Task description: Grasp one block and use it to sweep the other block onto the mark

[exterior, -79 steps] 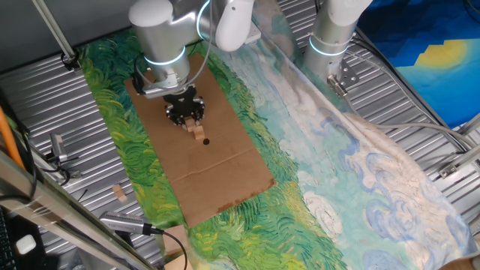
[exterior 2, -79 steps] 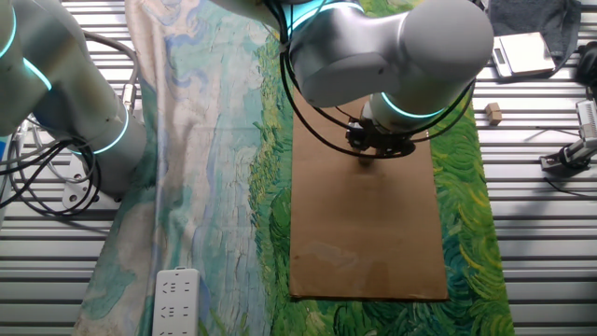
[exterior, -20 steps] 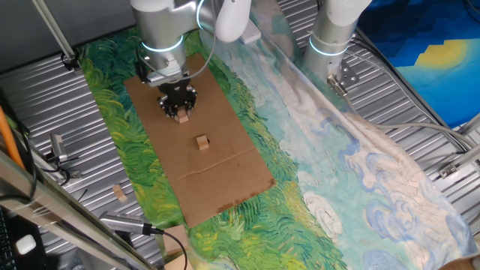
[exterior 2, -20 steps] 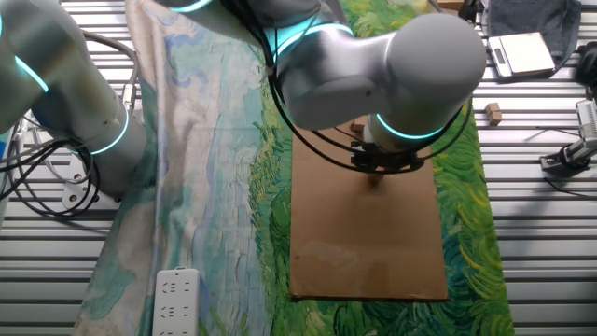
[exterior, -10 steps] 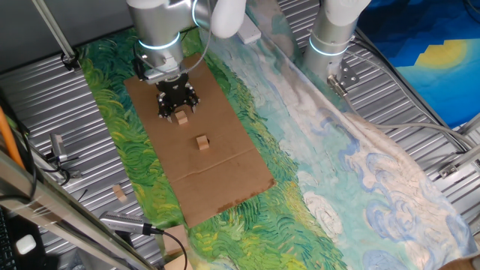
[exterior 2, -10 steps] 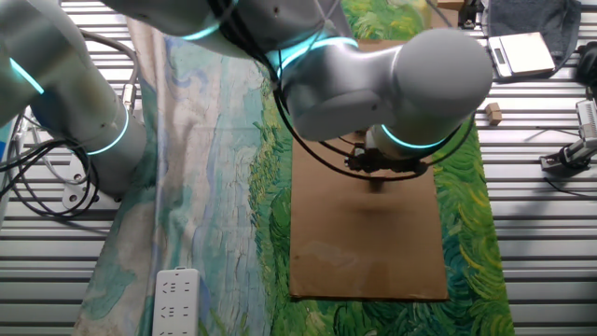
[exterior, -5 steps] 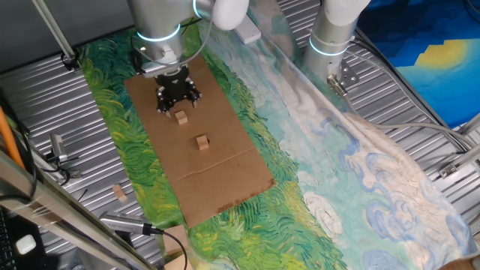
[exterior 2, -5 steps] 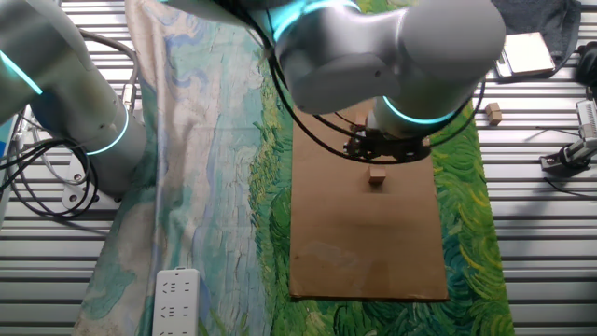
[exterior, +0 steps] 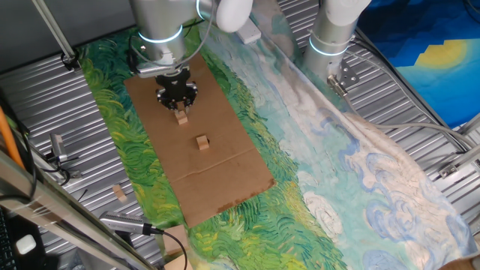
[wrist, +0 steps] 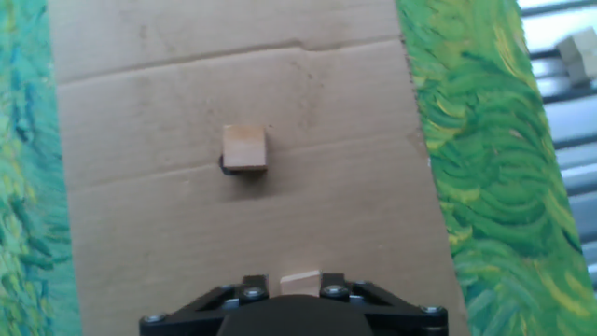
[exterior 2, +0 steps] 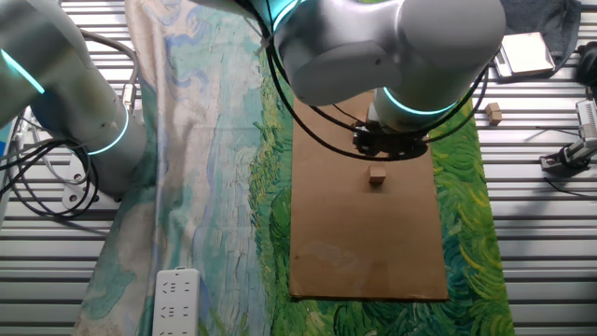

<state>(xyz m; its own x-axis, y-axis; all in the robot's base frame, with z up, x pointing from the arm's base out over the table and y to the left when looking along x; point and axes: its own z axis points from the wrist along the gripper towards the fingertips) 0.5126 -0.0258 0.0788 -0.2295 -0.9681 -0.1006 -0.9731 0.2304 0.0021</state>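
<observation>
From one fixed view, the robot arm stands over a brown cardboard sheet (exterior: 196, 142) laid on a green painted cloth (exterior: 120, 165) on the table. Its black pincer (exterior: 178, 97) hangs just above a small wooden block (exterior: 181, 116), which looks set down on the cardboard. A second wooden block (exterior: 202, 142) sits apart from it, nearer the sheet's middle.

From the other fixed view, the arm's bulky grey body hides most of the pincer (exterior 2: 387, 140). The second block (exterior 2: 376, 176) lies in the open on the cardboard, just below the pincer. A spare block (exterior 2: 492, 114) rests well off to the side on the metal table.

In the hand view, the first block (wrist: 299, 280) peeks out at the bottom edge beside the pincer's housing, and the pincer has let go of it. The second block (wrist: 244, 148) lies straight ahead, and a dark sliver at its lower left edge is probably the mark (wrist: 225, 165), mostly covered, which suggests the sweep is finished.
</observation>
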